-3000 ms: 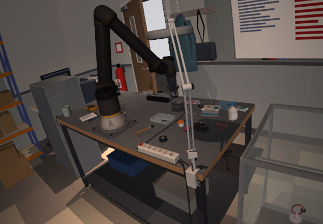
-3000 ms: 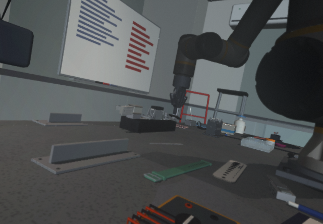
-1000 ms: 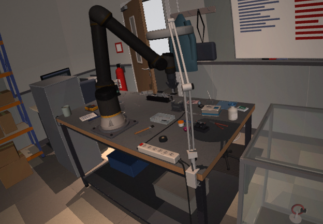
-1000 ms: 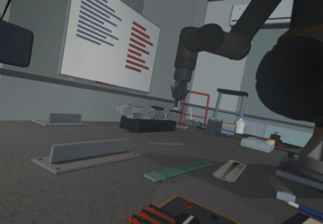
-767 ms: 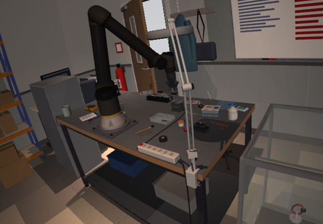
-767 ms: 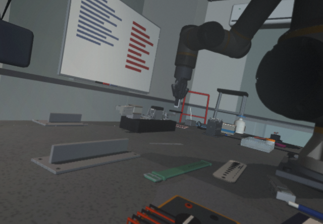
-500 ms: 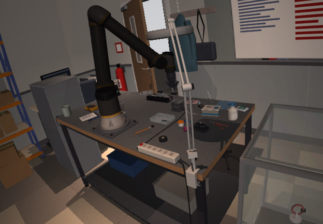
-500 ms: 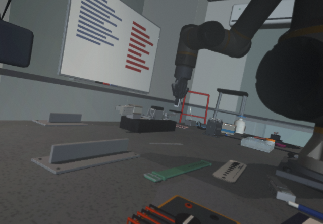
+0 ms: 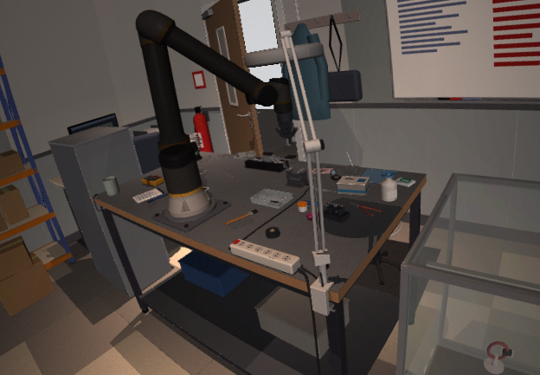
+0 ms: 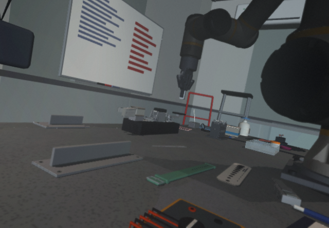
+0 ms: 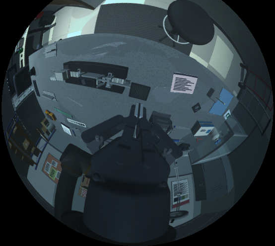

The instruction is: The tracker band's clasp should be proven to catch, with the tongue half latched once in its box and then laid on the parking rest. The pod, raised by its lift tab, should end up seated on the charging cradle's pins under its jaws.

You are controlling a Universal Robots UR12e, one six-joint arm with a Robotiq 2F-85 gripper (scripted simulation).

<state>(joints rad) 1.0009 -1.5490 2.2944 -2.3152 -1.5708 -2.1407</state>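
Observation:
The tracker band fixture is a long black tray at the far side of the table, with pale metal clasp parts on top. The band's small parts are too small to tell apart. A dark blocky stand, apparently the charging cradle, sits to the tray's right. My gripper hangs well above the table, above the tray's right end. It is closed and holds nothing.
A white lamp arm rises from the table's near edge, close beside my wrist in the side camera. A ribbed black pad, a pink sheet, a clear parts box and a white bottle lie around.

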